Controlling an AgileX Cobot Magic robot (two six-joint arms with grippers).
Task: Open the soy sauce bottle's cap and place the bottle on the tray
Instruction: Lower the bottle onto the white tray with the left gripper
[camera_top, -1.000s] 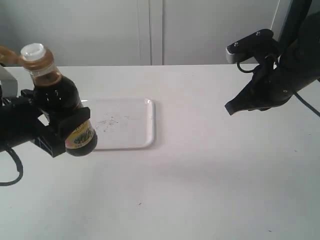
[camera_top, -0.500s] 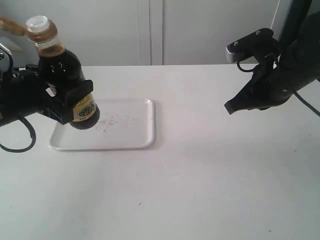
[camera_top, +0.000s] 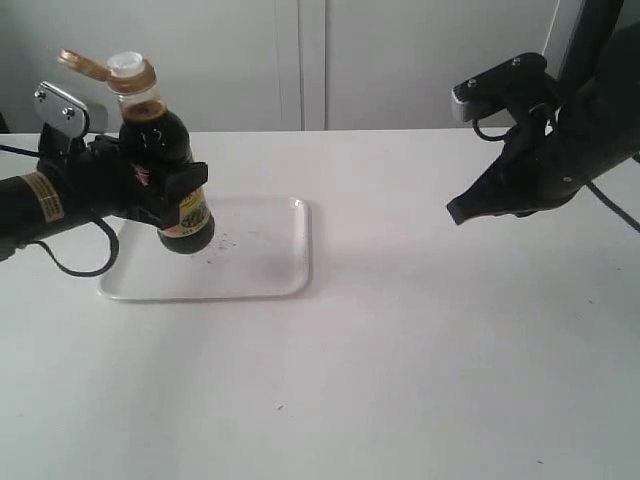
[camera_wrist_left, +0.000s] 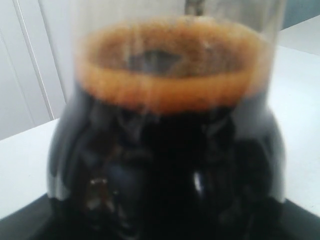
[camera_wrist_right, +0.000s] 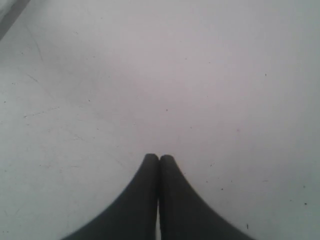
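The small clear soy sauce bottle (camera_top: 165, 165) of dark brown-black liquid, with a red-and-yellow label, hangs tilted above the flat white rectangular plastic tray (camera_top: 270, 255), near the worktop's (camera_top: 420, 360) far left corner. Its golden-brown ribbed flip-top cap (camera_top: 120, 68) stands open, baring the white spout. The left gripper (camera_top: 160, 195) has its black fingers clamped round the bottle's body. The right gripper (camera_wrist_right: 159, 159), fingers pressed together and empty, hovers over bare worktop toward the right edge.
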